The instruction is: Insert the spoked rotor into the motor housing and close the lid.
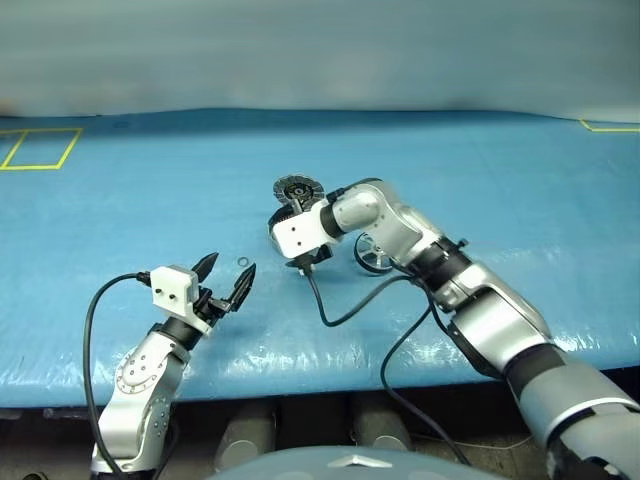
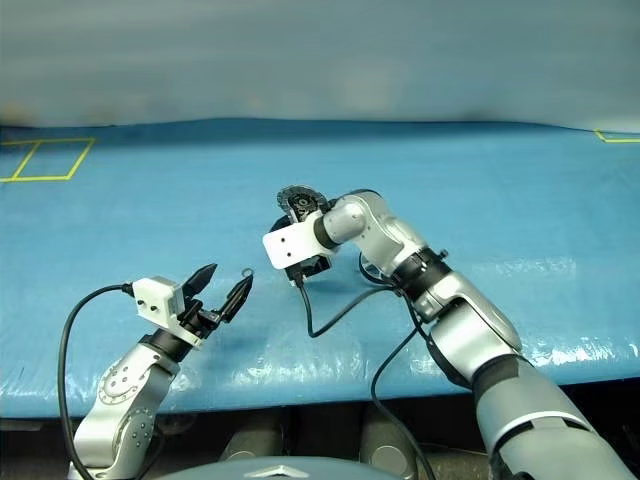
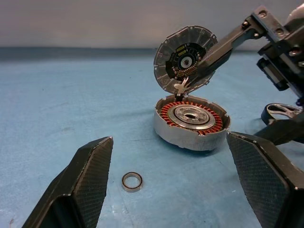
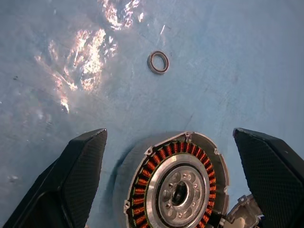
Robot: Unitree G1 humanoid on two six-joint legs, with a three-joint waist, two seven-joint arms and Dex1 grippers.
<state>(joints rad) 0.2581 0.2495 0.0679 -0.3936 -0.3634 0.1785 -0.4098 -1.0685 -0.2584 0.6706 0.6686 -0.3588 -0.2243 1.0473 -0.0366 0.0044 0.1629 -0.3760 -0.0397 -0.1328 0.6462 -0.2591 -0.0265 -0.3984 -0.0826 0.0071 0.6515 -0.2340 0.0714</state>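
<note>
item: spoked rotor (image 3: 280,112). small silver wheel, thin rim and spokes, seen lying on the blue table cover (image 1: 120,220) just beside the motor housing (image 3: 191,122), partly hidden behind the right arm. judged light, stiff and smooth; the thin rim is judged slippery, so hold is best taken across the rim from opposite sides, not by a spoke.

item: motor housing. shallow grey cup with copper windings, resting on the cover, open.

item: lid (image 3: 186,64). stood up on edge at the housing's far side, dark inner face shown; judged free to swing on its joint, to be pushed gently.

item: right gripper (image 4: 173,183). held above the housing, fingers spread wide, nothing gripped.

item: left gripper (image 1: 227,279). held near the cover, well apart from the housing, fingers spread wide, nothing gripped.

item: small ring (image 3: 131,181). loose on the cover, between left gripper and housing.
</note>
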